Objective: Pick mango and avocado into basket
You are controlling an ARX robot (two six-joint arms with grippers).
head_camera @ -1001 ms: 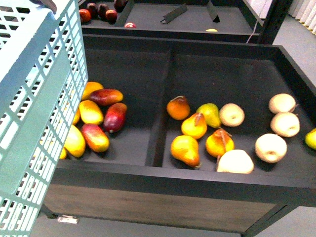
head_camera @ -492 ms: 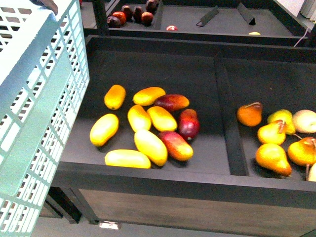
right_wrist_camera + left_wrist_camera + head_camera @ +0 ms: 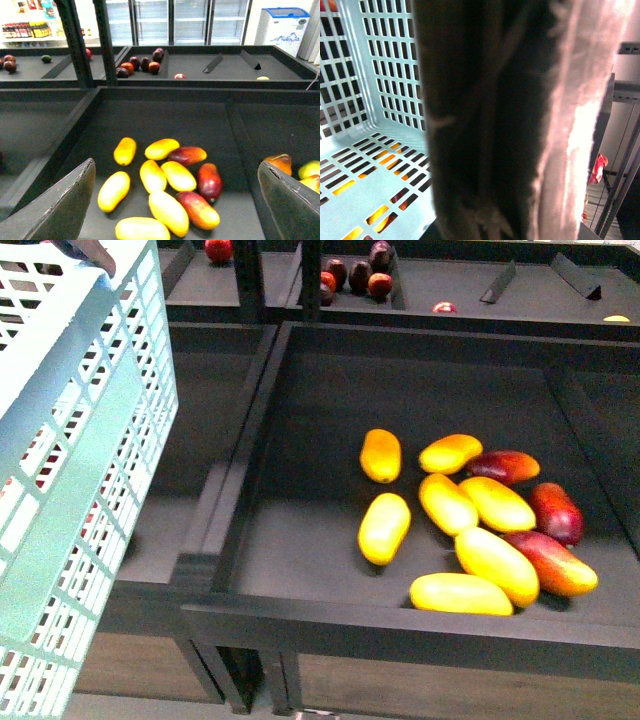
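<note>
Basket (image 3: 70, 490) filled 9 o'clock, looked empty | bin (image 3: 400, 625) had slid right, pears (image 3: 280, 164) gone from front view | right gripper (image 3: 176, 170) spread wide; left gripper's state untellable | mangoes (image 3: 385, 528) now sat at 4 o'clock, probably being lined up, none picked.

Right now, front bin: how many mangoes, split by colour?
Yellow mangoes: 7
Red mangoes: 3
Total: 10
</note>
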